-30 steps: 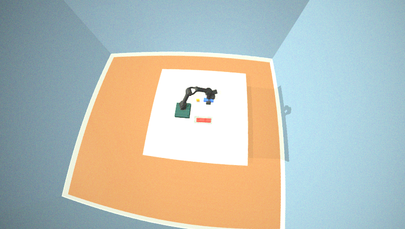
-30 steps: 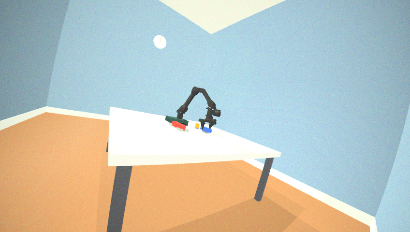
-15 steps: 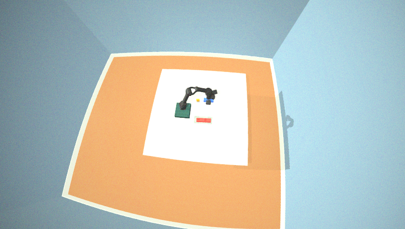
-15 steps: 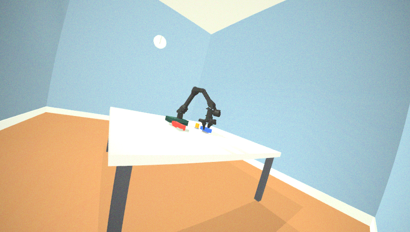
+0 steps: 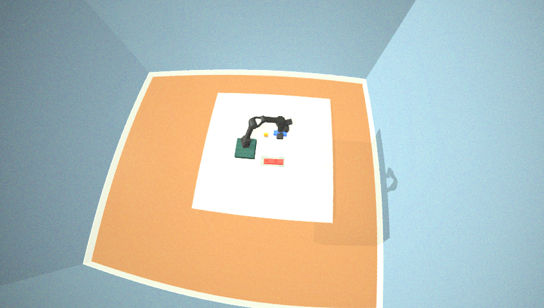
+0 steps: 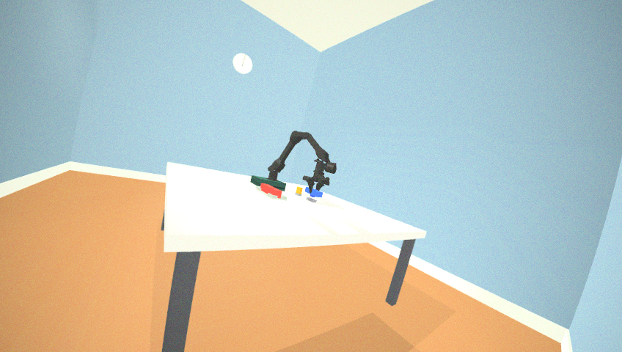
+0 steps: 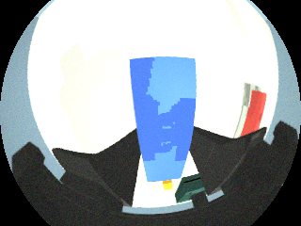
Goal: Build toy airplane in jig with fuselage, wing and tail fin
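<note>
The red fuselage (image 5: 273, 162) (image 6: 271, 190) (image 7: 255, 110) lies lengthwise in the pale grey jig (image 5: 262, 161) (image 7: 241, 123); these views are too small to show whether it is fully down. My gripper (image 5: 280, 133) (image 6: 315, 191) (image 7: 166, 128) is shut on the blue wing (image 5: 275, 133) (image 6: 317, 194) (image 7: 165, 85), one finger on each long side. The wing hangs a little above the table, with its shadow below it in the exterior view. Its underside and tab are hidden. The small yellow-orange tail fin (image 5: 265, 134) (image 6: 298, 190) (image 7: 167, 185) stands on the table between the wing and the arm's base side.
The arm's dark green base plate (image 5: 245, 153) (image 6: 257, 180) (image 7: 189, 189) is left of the jig in the top view. The white table (image 5: 263, 198) (image 6: 227, 218) carries everything. The jig lies across from the wing and tail fin.
</note>
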Controlling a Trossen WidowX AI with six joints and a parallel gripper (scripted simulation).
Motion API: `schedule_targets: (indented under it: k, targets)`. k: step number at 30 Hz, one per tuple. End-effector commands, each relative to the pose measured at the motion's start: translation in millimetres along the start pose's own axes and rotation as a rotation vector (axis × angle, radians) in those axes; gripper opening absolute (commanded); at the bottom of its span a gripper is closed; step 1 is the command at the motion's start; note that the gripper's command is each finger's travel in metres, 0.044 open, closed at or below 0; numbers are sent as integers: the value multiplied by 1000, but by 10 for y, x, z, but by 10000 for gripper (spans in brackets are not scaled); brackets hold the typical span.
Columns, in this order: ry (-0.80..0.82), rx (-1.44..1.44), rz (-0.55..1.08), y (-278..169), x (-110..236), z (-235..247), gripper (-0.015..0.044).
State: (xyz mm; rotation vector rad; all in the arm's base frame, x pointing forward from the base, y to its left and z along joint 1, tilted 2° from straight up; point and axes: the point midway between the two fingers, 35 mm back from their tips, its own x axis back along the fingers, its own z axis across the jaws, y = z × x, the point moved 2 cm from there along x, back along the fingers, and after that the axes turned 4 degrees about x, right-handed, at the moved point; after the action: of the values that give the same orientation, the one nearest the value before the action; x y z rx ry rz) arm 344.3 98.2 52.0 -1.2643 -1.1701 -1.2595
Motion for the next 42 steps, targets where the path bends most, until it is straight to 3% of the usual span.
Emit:
schedule_targets:
  k: [1,26,42]
  targets:
    - [2,-4,-13,35,173,6,0]
    - [8,4,-11,-17,969,-29,0]
    - [6,-176,-13,64,936,-365,0]
